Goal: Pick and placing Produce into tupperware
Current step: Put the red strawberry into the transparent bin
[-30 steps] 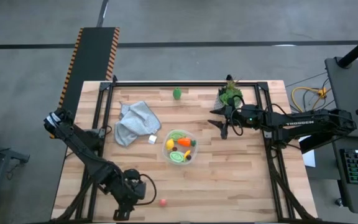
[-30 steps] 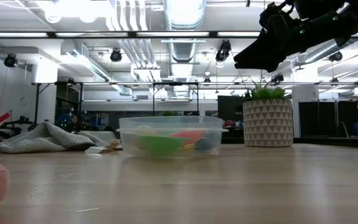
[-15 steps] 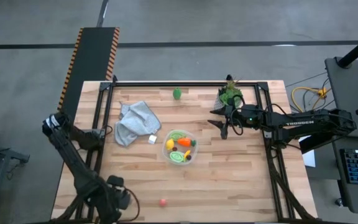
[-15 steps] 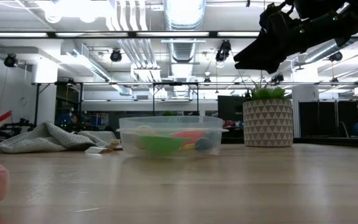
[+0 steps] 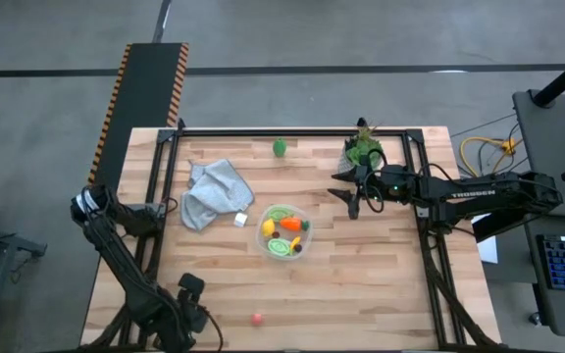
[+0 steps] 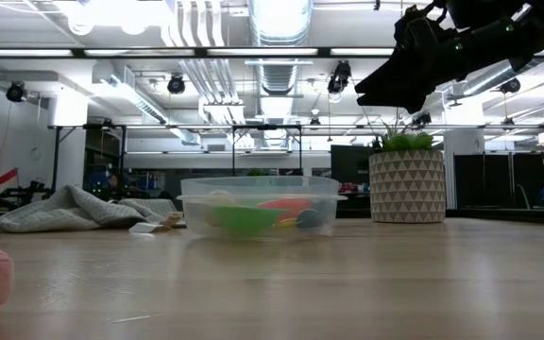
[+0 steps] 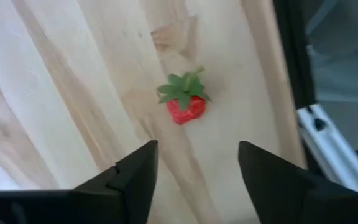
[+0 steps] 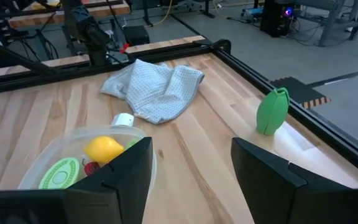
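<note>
Counter: pale wooden planks (image 5: 361, 265) with visible grain and a knot, edged by a dark metal frame.
Tupperware: one clear plastic container (image 5: 284, 232), shallow, roundish with rounded corners, sitting near the middle of the counter; from the low view its walls are see-through.
Produce inside: a yellow lemon-like piece (image 8: 104, 149), an orange piece (image 5: 290, 224), a flat green ribbed disc (image 8: 59, 174), something small and red, and a dark piece; the exact count is hard to tell.
Produce outside: three pieces. One red strawberry (image 7: 184, 101) with a green leafy top lies on the wood near the front edge, well apart from the container. One smooth green pod-shaped piece (image 8: 272, 111) stands upright near the back rail. One pinkish-red piece also lies near the front edge.
Cloth: one crumpled grey cloth (image 5: 214, 192), soft and finely dotted, beside the container.
Cube: one small white cube (image 5: 240, 220) between cloth and container.
Plant: one green plant in a pale patterned pot (image 6: 406, 185), at the back.
Left gripper (image 7: 194, 168): at the front left corner, above the strawberry, jaws apart and empty.
Right gripper (image 8: 191, 165): raised over the counter, right of the container, jaws apart and empty.
</note>
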Tool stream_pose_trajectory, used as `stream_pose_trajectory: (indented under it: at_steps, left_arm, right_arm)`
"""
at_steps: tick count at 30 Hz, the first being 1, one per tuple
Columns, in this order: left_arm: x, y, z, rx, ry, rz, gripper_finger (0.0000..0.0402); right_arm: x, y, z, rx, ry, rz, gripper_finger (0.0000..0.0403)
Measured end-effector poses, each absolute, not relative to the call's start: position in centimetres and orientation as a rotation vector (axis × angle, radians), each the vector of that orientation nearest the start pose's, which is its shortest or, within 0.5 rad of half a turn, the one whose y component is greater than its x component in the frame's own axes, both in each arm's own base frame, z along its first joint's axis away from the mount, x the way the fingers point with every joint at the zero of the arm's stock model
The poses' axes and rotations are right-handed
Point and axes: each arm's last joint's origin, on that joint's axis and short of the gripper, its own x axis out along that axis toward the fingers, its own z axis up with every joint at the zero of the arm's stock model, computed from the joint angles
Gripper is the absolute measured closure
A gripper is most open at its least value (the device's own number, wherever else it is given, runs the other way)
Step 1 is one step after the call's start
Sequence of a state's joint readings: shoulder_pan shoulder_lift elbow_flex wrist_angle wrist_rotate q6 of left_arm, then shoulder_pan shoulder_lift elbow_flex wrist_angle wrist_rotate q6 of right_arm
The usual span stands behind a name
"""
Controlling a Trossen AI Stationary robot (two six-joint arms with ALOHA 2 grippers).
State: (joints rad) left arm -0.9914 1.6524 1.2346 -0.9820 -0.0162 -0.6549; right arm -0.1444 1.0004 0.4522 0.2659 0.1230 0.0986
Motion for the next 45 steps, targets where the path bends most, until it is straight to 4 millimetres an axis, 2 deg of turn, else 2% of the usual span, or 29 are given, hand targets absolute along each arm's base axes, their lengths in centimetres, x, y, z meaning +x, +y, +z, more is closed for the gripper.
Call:
stream_pose_trajectory:
  at_steps: [5, 9, 19, 28, 39, 45]
  left_arm:
    - [17.0, -25.6, 21.8, 0.238, 1.416, -0.362, 0.0138]
    - [17.4, -26.2, 21.2, 0.258, 1.379, -0.382, 0.0118]
    - [18.0, -26.8, 18.2, 0.34, 1.448, -0.352, 0.0116]
    - [18.2, -26.5, 16.3, 0.31, 1.422, -0.358, 0.0116]
    - [18.6, -26.2, 16.1, 0.321, 1.407, -0.368, 0.0117]
    - [18.5, -26.2, 15.9, 0.331, 1.409, -0.387, 0.0149]
  right_arm:
    - [20.8, -3.4, 22.2, 0.095, 0.271, -0.279, 0.0193]
    - [20.8, -3.4, 22.2, 0.072, 0.274, -0.277, 0.0193]
    - [20.7, -3.4, 22.1, 0.067, 0.277, -0.283, 0.0193]
    - [20.7, -3.4, 22.1, 0.053, 0.281, -0.281, 0.0193]
    - [20.7, -3.4, 22.0, 0.052, 0.289, -0.281, 0.0193]
    - [20.6, -3.4, 21.7, 0.052, 0.299, -0.281, 0.0193]
